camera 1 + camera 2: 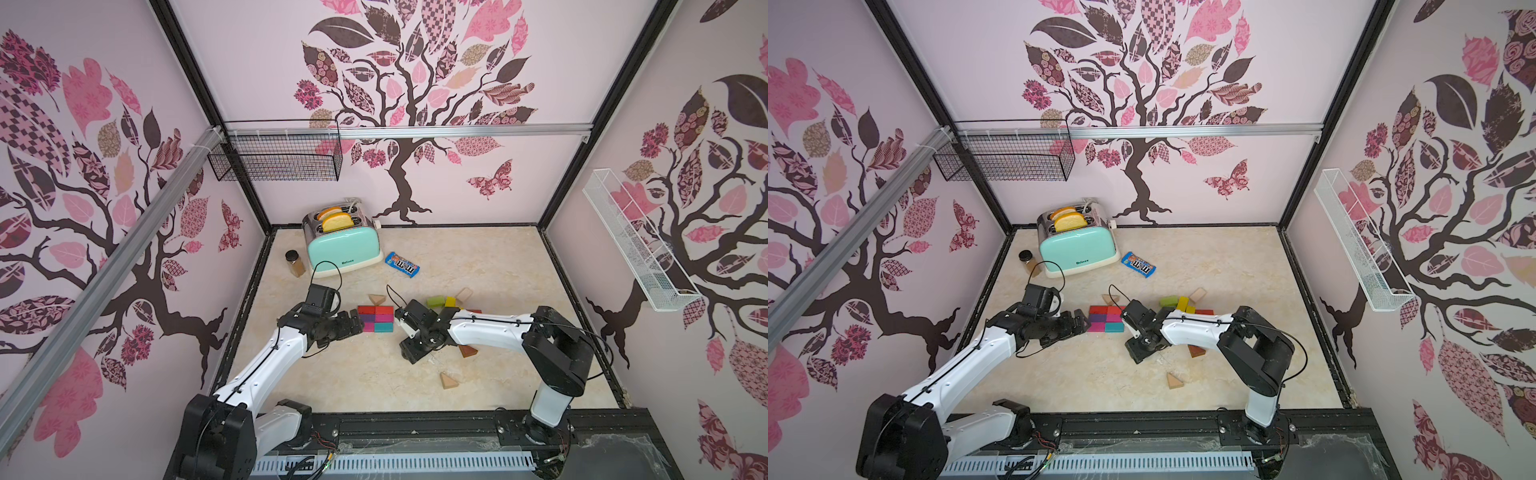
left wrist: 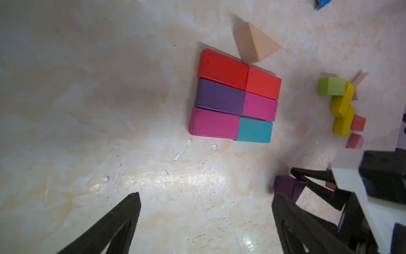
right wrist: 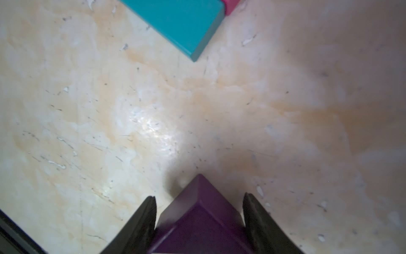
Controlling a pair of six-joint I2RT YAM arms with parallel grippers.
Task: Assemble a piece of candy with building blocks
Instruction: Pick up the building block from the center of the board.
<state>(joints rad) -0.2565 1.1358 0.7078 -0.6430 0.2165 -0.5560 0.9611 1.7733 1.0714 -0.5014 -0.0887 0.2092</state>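
Building blocks (image 1: 376, 319) of painted wood formed a flat six-piece rectangle in red, purple, magenta and teal, lying just ahead of the left gripper (image 2: 205, 195), whose jaws stood wide apart and empty. A tan wooden triangle (image 2: 252, 44) touched the rectangle's far red edge. To the right, the right gripper (image 3: 200, 196) was clamped on a purple wooden triangle (image 3: 197, 211), near the teal block (image 3: 175, 22). Beyond its wrist, a green block (image 2: 331, 86), yellow blocks (image 2: 342, 103) and a pink block (image 2: 354, 141) clustered.
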